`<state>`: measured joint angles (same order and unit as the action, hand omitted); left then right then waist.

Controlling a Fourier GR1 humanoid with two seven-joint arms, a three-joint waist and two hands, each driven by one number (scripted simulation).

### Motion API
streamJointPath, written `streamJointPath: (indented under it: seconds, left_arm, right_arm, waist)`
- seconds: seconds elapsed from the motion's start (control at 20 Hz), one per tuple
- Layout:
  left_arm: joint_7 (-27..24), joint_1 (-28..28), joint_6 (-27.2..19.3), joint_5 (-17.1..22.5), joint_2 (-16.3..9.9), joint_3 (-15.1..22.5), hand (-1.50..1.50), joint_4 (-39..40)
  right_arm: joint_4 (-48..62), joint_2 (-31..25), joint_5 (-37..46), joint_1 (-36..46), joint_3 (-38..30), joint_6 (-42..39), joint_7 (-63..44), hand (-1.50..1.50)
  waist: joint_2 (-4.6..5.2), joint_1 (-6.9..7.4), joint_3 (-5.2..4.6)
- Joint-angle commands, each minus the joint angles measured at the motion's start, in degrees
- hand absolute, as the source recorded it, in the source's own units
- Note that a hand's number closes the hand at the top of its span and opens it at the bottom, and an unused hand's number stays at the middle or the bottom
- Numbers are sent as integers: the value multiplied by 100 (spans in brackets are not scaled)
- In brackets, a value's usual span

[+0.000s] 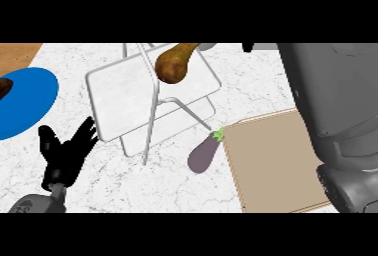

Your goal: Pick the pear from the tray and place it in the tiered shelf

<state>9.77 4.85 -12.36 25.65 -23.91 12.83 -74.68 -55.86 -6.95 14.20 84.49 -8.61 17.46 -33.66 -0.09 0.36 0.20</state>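
A brown pear (176, 62) shows over the far part of the tiered shelf's upper tier (125, 95), narrow end pointing up and to the right; whether it rests on the tier I cannot tell. The shelf has pale grey tiers in a thin wire frame. The tan tray (277, 165) lies at the lower right with nothing on its visible part. My right forearm (332, 90) runs up the right side, and only a black sliver of the right hand (249, 47) shows at the top edge, apart from the pear. My left hand (66, 150) rests open at the lower left, fingers up.
A purple eggplant (203, 152) lies on the marble counter between the shelf's front and the tray's far-left corner. A blue plate (29, 100) sits at the left edge with a dark brown item (4, 89) on it. A wooden surface (18, 52) shows at the top left.
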Motion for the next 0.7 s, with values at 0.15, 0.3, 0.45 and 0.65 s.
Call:
streamJointPath:
  seconds: [0.15,0.3,0.45,0.65]
  left_arm:
    - [176,-199,-72,-69,90,4,0,-190]
    - [14,-232,153,-48,-3,-130,0,-9]
    - [296,-30,107,-134,-12,-159,0,19]
    - [471,-115,145,-104,-43,-242,0,-349]
  right_arm:
    - [-142,-738,-64,-332,-582,349,-113,-150]
    - [-536,-1204,-594,-639,-964,-216,-363,-150]
    - [-439,-1356,-885,-923,-1053,-633,-40,-150]
    - [-565,-1862,-1298,-1150,-1286,-1241,58,-150]
  waist:
    - [-1,-6,-18]
    - [-10,-73,-17]
    - [9,-39,-19]
    - [6,-7,-18]
